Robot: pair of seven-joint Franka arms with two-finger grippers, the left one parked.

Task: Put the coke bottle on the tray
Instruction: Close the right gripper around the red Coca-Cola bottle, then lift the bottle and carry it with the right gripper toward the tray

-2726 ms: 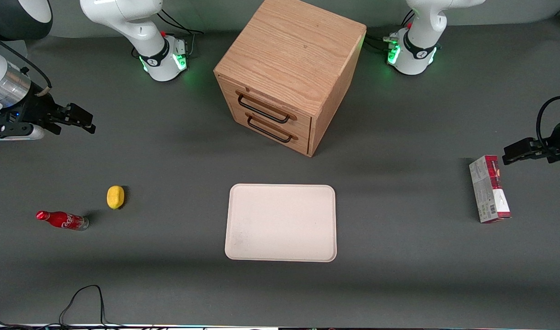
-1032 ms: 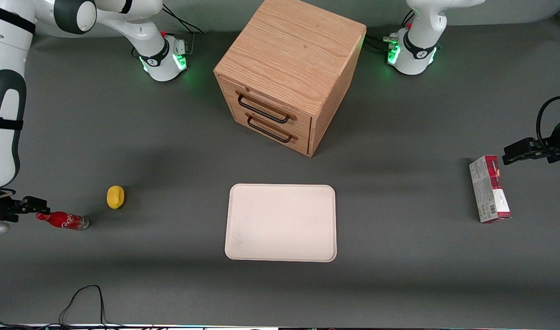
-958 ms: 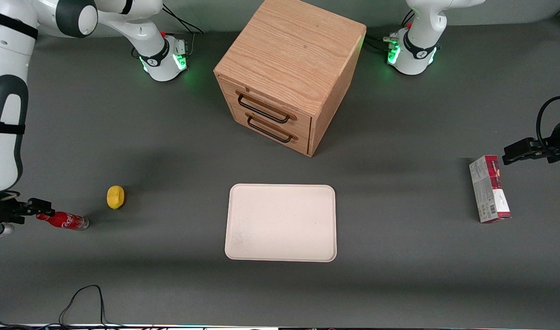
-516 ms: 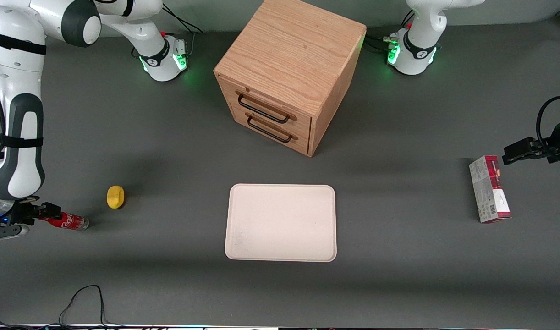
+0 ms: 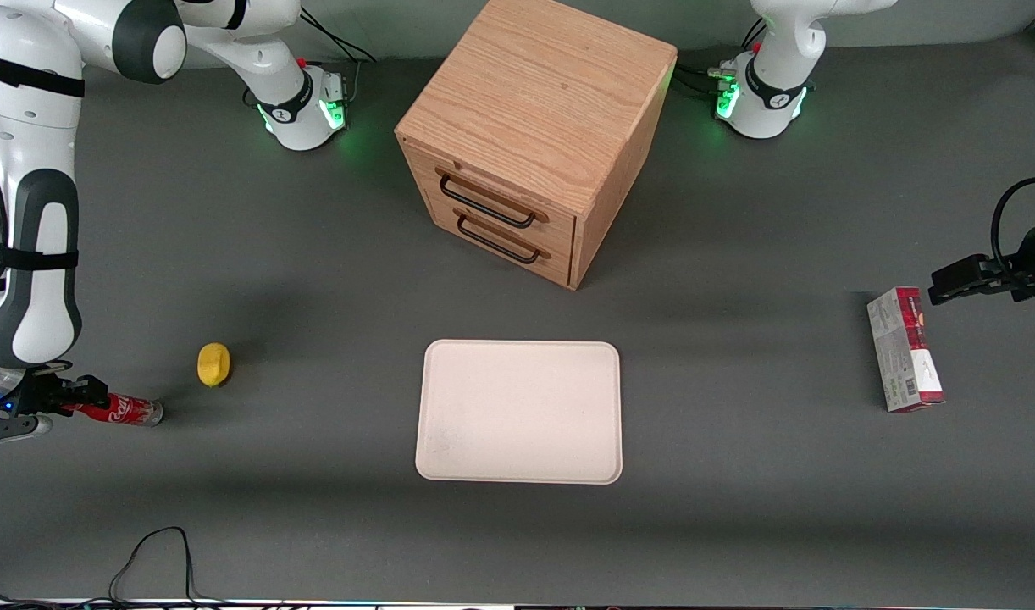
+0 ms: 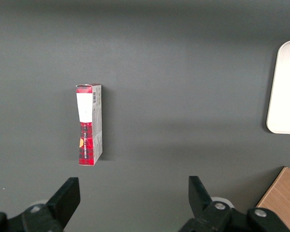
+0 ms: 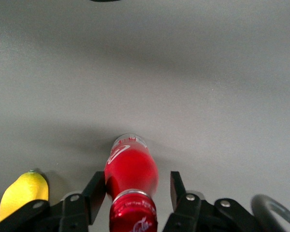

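The coke bottle is a small red bottle with white script, on the grey table toward the working arm's end. My right gripper is at its cap end. In the right wrist view the coke bottle has its neck and cap between the two black fingers of the gripper, which is open. One finger lies close against the neck and a gap shows beside the other finger. The cream-white tray lies flat mid-table, nearer the front camera than the cabinet, with nothing on it.
A yellow lemon sits close beside the bottle and shows as a lemon next to one finger. The wooden drawer cabinet stands farther back. A red-and-grey carton lies toward the parked arm's end.
My right gripper has come from above the table to the bottle's cap end, and its fingers now straddle the neck. The bottle, lemon and tray have not moved.
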